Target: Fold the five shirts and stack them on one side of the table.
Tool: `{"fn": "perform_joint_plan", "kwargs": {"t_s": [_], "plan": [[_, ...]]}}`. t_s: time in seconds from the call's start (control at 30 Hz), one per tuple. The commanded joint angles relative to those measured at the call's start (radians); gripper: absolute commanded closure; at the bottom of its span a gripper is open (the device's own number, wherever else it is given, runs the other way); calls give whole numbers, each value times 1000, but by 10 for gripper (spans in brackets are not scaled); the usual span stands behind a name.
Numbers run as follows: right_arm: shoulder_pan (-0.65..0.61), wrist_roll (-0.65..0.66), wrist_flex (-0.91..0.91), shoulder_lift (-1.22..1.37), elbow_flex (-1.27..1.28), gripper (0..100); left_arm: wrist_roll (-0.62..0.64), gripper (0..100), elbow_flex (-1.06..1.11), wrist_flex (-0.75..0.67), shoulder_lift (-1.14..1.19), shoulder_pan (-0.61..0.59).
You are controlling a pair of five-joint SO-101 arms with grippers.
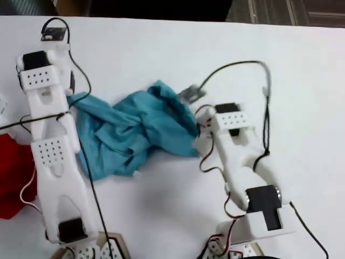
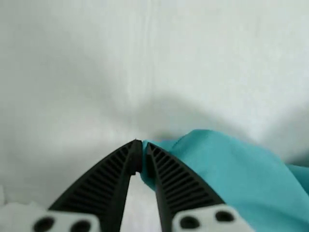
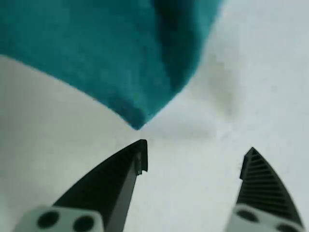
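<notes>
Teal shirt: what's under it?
Bare table meets the teal shirt along its free edges. It lies bunched, so anything beneath the folds is covered. An arm crosses over one edge.

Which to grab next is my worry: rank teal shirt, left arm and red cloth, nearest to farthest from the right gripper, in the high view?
1. teal shirt, right by its jaws, mid-table.
2. left arm, across the shirt.
3. red cloth, beyond that arm.
</notes>
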Motion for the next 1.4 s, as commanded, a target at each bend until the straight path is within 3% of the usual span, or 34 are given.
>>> {"fn": "perform_joint_plan", "kwargs": {"t_s": [0.0,0.27,0.5,0.67,0.8,1.0,1.37], "plan": [[-42,221,53,-82,28,683,-35,976,-47,17,-64,2],[-48,342,47,-96,31,683,-46,976,-47,14,-63,6],[-134,92,-18,-90,32,683,-43,976,-47,12,-63,6],[-228,-166,-140,-58,32,683,-43,976,-47,12,-63,6],[-231,-276,-203,35,17,696,-43,976,-47,14,-63,3],[-183,-338,-162,150,-69,790,-46,976,-47,15,-63,-2],[-111,-333,-102,189,-153,790,-48,976,-47,14,-63,-2]]}}
